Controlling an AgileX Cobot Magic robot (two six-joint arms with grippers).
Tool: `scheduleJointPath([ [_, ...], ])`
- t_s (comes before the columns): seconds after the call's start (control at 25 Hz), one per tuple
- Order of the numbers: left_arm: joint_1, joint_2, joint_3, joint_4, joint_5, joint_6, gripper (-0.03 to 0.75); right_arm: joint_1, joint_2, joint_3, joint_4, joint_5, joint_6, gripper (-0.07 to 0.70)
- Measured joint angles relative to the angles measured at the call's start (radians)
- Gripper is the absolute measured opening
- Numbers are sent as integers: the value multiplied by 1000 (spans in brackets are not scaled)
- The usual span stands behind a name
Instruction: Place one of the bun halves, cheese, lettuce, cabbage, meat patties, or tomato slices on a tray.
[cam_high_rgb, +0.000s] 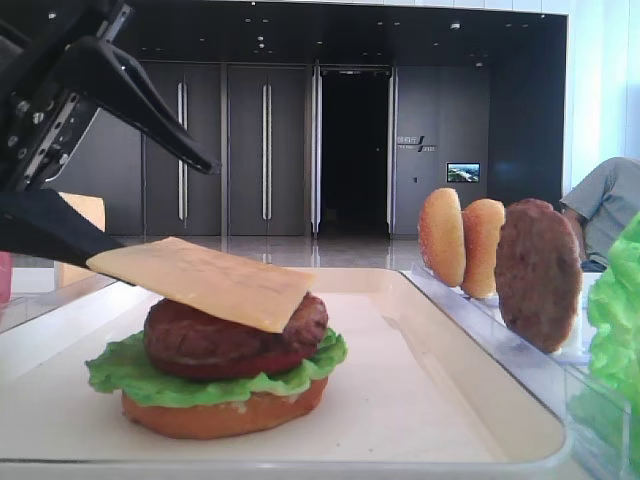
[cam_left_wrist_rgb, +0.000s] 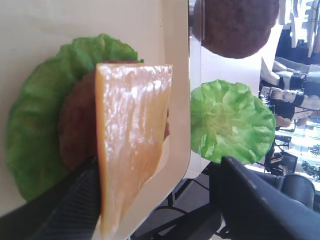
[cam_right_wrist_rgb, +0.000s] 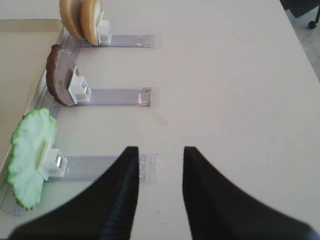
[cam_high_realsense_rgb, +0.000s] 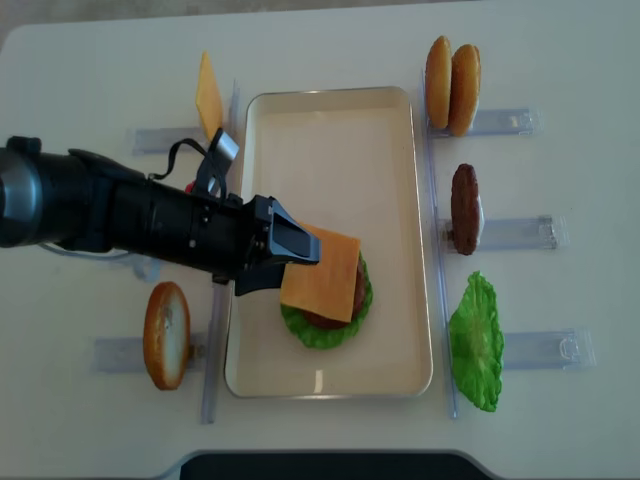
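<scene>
From overhead and in the exterior view, second cheese slice (cam_high_realsense_rgb: 208, 96) left of tray (cam_high_realsense_rgb: 330, 130).

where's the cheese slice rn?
In the overhead view the cheese lies on the meat patty of the stack in the tray, its left edge between the open jaws of the left tool.

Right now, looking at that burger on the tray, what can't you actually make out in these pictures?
- Red layer under the meat patty: only its edge shows in the low exterior view; the cheese hides it from above.
- Bottom bun: hidden from above by the lettuce.
- Left gripper: cut off by the frame edge in the low view.
- Right gripper: only its fingers show, blurred.
</scene>
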Motion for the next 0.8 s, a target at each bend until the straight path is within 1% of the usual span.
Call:
scheduleJointPath([
  [0.2,0,-28,-59,107,-14,-127,538,0,0,0,0,0,0,241],
  [0.44,0,-59,-142,321,-14,-331,538,0,0,0,0,0,0,241],
  [0.56,0,-77,-164,392,6,-379,538,0,0,0,0,0,0,241],
  [0.72,6,-116,-198,443,12,-416,538,0,0,0,0,0,0,241],
  [0.8,10,-145,-225,501,13,-455,536,0,0,0,0,0,0,241],
])
